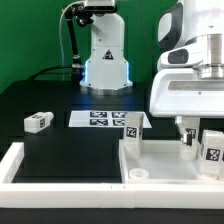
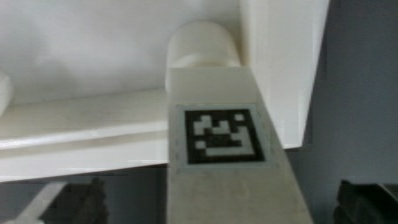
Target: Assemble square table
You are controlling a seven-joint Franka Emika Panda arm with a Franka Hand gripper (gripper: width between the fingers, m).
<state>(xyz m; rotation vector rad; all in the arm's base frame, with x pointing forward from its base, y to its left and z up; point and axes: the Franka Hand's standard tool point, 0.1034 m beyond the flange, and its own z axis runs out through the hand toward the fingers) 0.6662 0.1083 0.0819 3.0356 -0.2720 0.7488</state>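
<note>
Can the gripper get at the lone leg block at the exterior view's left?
Probably yes: that leg block lies alone on the bare black surface with nothing over it, and the gripper is open.

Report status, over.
Hand open, astride a tagged leg, fingers off it. Leg sits at the square panel. Second leg loose on the black surface, well aside.

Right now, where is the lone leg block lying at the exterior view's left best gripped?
Probably across its long sides near the middle, from straight above: the leg block lies flat on the black surface, apart from everything else.
</note>
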